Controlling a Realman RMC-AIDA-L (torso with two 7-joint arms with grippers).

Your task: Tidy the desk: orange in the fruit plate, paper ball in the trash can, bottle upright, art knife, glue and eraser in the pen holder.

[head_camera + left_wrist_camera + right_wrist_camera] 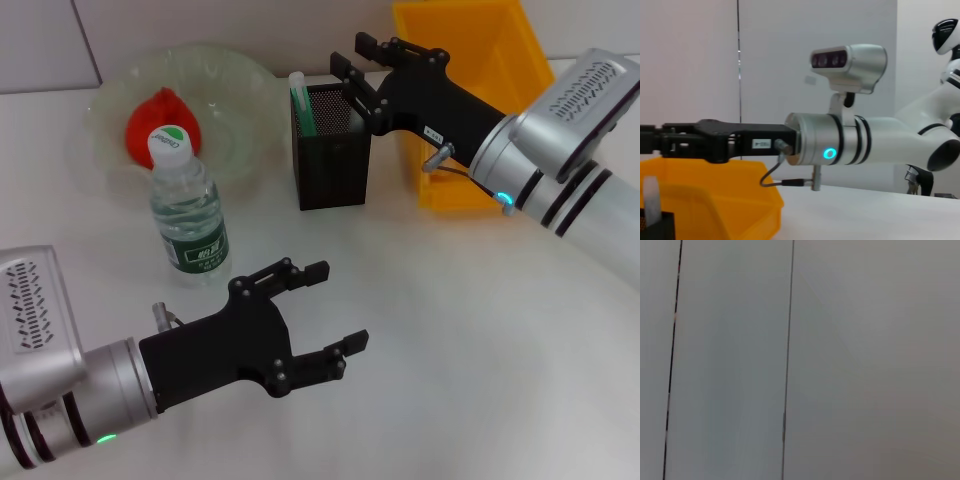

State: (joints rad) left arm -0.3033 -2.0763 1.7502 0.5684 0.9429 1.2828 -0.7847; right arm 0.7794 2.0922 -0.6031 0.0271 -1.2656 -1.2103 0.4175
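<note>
The white worktop [480, 330] carries everything. The yellow-orange trash can [470, 60] sits at the far right, its long side running away from the robot. The pale green fruit plate [230, 90] sits at the far left, and the orange [150, 120] lies inside it. The bottle [188, 215] stands upright just in front of the plate, cap up. Its green label faces the robot, but the white writing on it is too small to read. The black pen holder [332, 150] stands between the plate and the trash can, open end up. The mint-green art knife [302, 100] stands in its near-left corner, pointing up with its white end on top.

The right gripper [358, 62] reaches in from the right, held flat above the pen holder, with its fingers nearly closed and nothing in them. The left gripper [335, 305] comes in from the lower left and hovers over bare worktop, near the bottle. Its fingers are spread wide and hold nothing.
</note>
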